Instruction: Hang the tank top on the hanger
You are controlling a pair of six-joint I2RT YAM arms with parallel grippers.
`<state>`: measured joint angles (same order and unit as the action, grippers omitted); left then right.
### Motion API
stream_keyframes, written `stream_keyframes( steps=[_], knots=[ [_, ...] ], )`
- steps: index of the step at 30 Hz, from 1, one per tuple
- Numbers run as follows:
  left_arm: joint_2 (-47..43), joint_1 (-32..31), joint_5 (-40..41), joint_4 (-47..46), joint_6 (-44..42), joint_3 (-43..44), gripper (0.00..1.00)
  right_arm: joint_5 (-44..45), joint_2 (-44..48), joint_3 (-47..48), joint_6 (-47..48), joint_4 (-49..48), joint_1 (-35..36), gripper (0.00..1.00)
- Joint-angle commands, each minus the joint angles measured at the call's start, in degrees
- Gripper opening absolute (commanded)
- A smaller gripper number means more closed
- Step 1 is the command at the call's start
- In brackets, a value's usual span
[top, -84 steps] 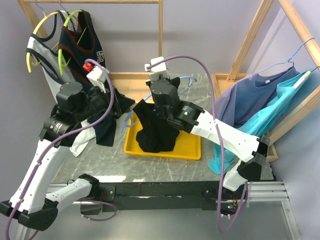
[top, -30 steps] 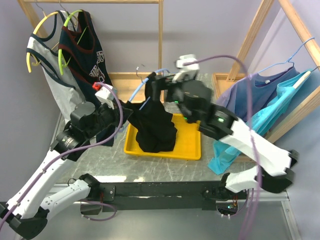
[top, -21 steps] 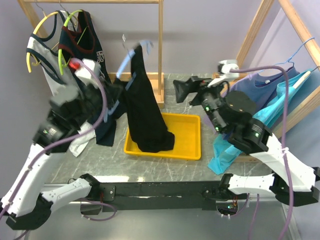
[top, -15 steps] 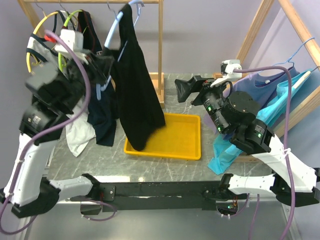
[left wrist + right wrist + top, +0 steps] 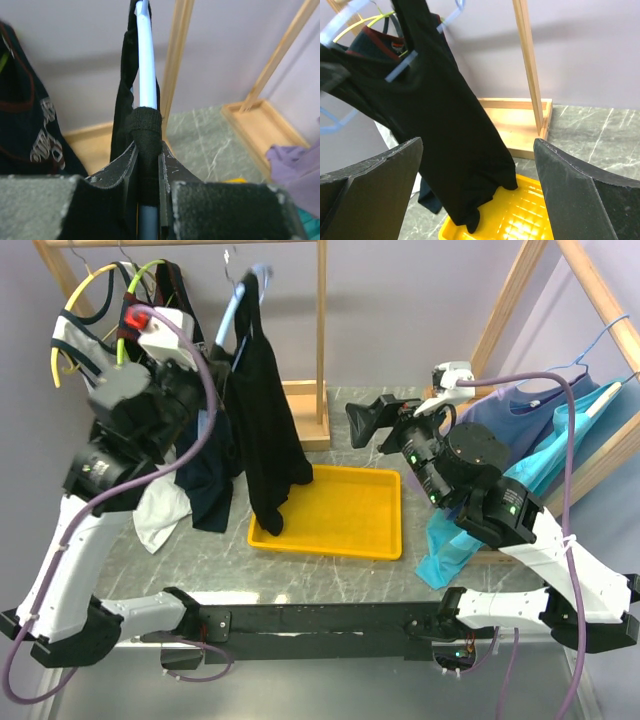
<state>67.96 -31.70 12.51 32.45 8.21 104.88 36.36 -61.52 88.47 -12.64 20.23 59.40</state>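
Well, my left gripper (image 5: 148, 150) pinches the hanger (image 5: 144, 60) through a strap of the tank top (image 5: 265, 430), whose hem hangs at the left edge of the yellow tray (image 5: 372, 541). If I tilt, that strap could slide off. My right gripper (image 5: 370, 424) gapes empty. The rack post (image 5: 321, 340) stands close, with open room rightward.

Top view: we look from high behind arm bases, down and forward across table (image 5: 350, 575). Far, wide; we take in rack post (image 5: 321, 340), tray (image 5: 325, 545), tank top (image 5: 265, 420), hanger (image 5: 237, 308).
Left wrist view: we sit at left fingers (image 5: 117, 170), facing up along hanger, very close.
Right wrist view: we look between right fingers (image 5: 375, 195) toward rack, mid distance.
All three share tank top, hanger, rack post.
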Motion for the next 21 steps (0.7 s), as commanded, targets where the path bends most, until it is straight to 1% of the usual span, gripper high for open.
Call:
stream_keyframes(
  steps=[1, 2, 3, 5, 7, 8, 10, 12, 15, 21],
  knots=[
    [-3.27, 1.99, -1.87, -7.74, 2.07, -8.89, 0.01, -0.67, 1.48, -2.50, -1.33, -1.24, 0.37, 1.00],
    [-3.71, 2.34, -2.84, -8.79, 2.42, -11.78, 0.01, -0.85, 1.75, -2.94, -1.50, -1.42, 0.28, 1.00],
    [-4.24, 3.39, -3.19, -9.33, 2.95, -12.85, 0.01, -0.85, 1.84, -3.21, -1.68, -1.42, 0.28, 1.00],
    [-4.16, 6.11, -5.03, -10.03, 3.22, -14.08, 0.01, -1.38, 2.01, -3.74, -2.21, -1.25, 0.37, 1.00],
    [-2.58, 8.23, -6.18, -10.30, 3.39, -13.57, 0.01, -1.99, 2.01, -4.26, -2.73, -1.07, 0.28, 1.00],
    [-1.18, 10.41, -6.97, -10.47, 3.31, -12.34, 0.01, -2.25, 2.19, -4.44, -2.91, -1.07, 0.37, 1.00],
    [0.49, 12.79, -10.31, -11.09, 3.74, -10.58, 0.01, -2.70, 2.37, -5.14, -3.52, -1.07, 0.28, 1.00],
    [2.16, 16.05, -13.55, -13.27, 4.53, -8.56, 0.01, -2.87, 2.80, -5.84, -3.88, -0.98, 0.37, 1.00],
    [4.80, 19.74, -15.85, -15.22, 5.76, -3.57, 0.01, -3.31, 3.51, -7.34, -4.58, -0.98, 0.37, 1.00],
    [12.62, 22.21, -17.69, -15.04, 6.82, 4.62, 0.01, -4.19, 3.86, -7.87, -5.29, -0.19, 0.28, 1.00]
  ],
)
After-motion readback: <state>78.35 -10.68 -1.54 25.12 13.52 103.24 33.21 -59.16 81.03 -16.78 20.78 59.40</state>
